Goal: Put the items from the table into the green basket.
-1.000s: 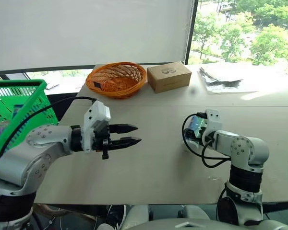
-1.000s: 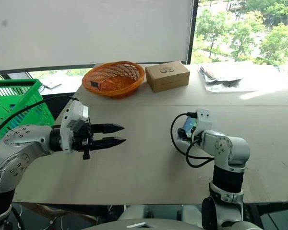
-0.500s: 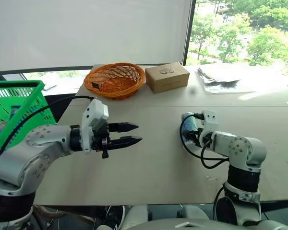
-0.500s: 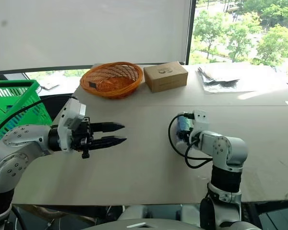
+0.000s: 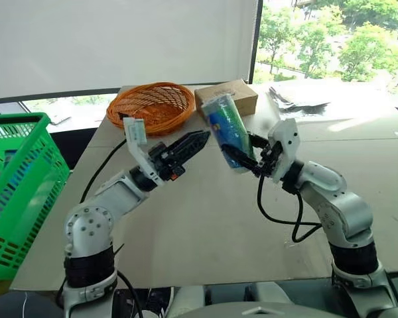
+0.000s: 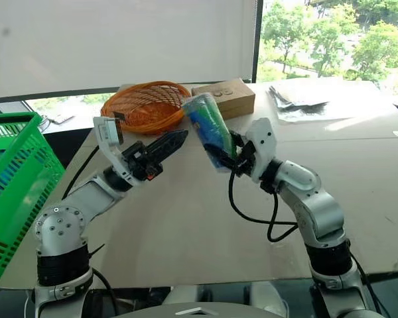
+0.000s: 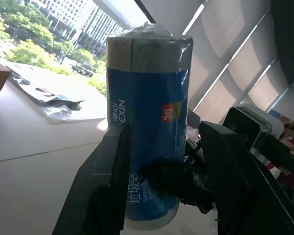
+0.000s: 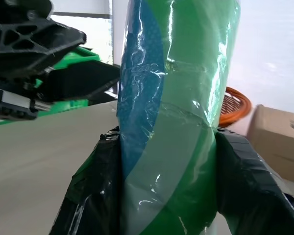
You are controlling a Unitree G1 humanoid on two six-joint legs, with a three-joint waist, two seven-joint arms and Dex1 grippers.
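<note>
A: Where is the canister relative to the table?

B: Lifted clear of the table, above its middle, tilted so its top leans toward the orange wicker basket and the brown cardboard box at the table's far edge. The right gripper pinches it near its lower end, one black finger on each side of the green-and-blue wrapper, as the right wrist view shows.

A: And the left gripper?

B: It is raised over the table too, just beside the canister on the side nearer the green basket. Its tips point at the canister. In the left wrist view the two fingers stand apart, with the canister seen between them, but I cannot tell whether they touch it or only frame it.

A: So only the right one carries it?

B: That is the only grip the views make plain.

A: Where is the green basket?

B: Off the table's left side, its rim above the tabletop's level, well apart from the canister. Something purple shows through its lattice wall, too unclear to name.
</note>
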